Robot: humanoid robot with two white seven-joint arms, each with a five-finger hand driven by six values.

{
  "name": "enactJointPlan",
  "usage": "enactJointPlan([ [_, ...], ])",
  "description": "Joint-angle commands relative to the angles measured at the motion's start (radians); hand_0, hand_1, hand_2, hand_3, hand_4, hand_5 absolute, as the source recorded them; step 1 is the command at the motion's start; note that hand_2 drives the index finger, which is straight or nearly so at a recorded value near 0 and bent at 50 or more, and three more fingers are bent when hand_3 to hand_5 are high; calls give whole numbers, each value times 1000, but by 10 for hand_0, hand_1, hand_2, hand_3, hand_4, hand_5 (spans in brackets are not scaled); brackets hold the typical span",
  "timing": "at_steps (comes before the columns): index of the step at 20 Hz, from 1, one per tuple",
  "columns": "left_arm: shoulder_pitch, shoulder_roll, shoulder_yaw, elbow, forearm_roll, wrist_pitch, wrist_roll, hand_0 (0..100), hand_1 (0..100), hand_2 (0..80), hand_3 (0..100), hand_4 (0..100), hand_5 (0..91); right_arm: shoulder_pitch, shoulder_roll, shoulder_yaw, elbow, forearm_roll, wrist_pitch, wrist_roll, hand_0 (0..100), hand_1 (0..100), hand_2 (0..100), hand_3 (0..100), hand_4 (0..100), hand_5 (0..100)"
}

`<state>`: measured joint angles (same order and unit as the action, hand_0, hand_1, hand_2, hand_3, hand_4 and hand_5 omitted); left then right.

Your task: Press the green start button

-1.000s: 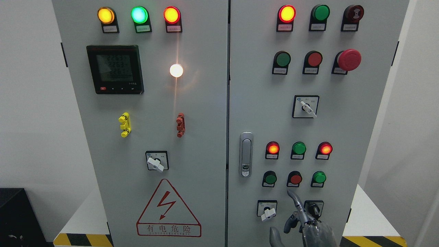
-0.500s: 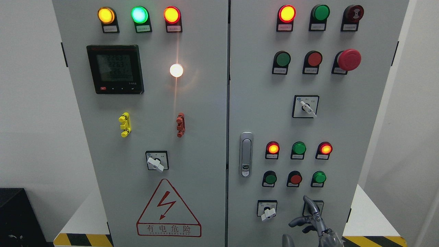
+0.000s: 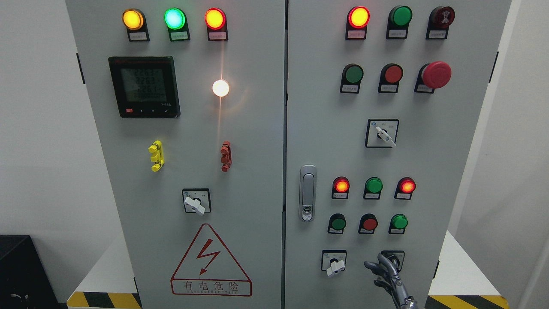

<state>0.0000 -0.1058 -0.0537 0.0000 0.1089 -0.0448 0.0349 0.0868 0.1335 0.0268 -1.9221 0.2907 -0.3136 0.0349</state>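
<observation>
The right hand [image 3: 388, 274] has dropped lower, fingers loosely curled and empty, below the green button [image 3: 399, 222] at the cabinet's lower right; it should rise, one fingertip leading.

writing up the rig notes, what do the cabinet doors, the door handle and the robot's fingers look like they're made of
Cabinet doors: likely sheet metal painted light grey, judging by the flat, even, matte surface with faint reflected glow.
Door handle: looks like silvery metal or plated plastic, with a soft sheen on its recessed lever.
Fingers of the right hand: dark grey, glossy, jointed segments with bright highlights; metal or hard plastic, can't tell which.
</observation>
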Motion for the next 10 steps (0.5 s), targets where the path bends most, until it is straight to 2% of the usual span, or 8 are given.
enactJointPlan([
  [1,-23,0,0,-28,0,0,0,120,556,0,0,0,0,10,-2,15,-60,-108,37,14,0,42,0,58,28,0],
  [5,-23,0,0,-28,0,0,0,120,556,0,0,0,0,10,-2,12,-61,-116,48,37,0,23,0,44,12,0],
  [10,-23,0,0,-28,0,0,0,120,556,0,0,0,0,10,0,15,-63,-156,64,39,0,4,0,30,0,0],
])
